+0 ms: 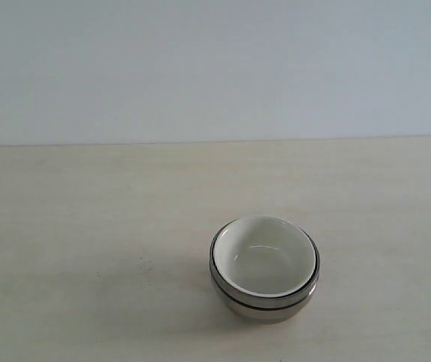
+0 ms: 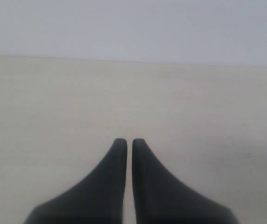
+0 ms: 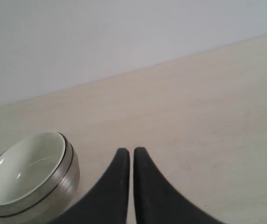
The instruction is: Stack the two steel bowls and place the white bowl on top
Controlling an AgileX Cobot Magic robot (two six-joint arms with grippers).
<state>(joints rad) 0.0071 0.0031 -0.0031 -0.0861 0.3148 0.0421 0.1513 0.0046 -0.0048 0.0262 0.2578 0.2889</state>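
Pale table (image 1: 87, 226), white bowl (image 1: 272, 256) nested atop stacked steel bowls (image 1: 263, 308)

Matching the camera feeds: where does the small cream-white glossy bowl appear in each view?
Exterior view: cream-white glossy bowl, right of centre, nested in the shiny steel bowls.
Left wrist view: not in it.
Right wrist view: same bowl, beside the shut right tool.
Shared landmark: pale table's far edge.

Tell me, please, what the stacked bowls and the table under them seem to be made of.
The two steel bowls: metal, likely stainless steel, polished; grey reflective walls and thin rims. The white bowl nested on top: probably glazed ceramic, possibly plastic; cream, with glossy highlights inside. The table: pale matte wood-look surface, perhaps laminate; faint grain.
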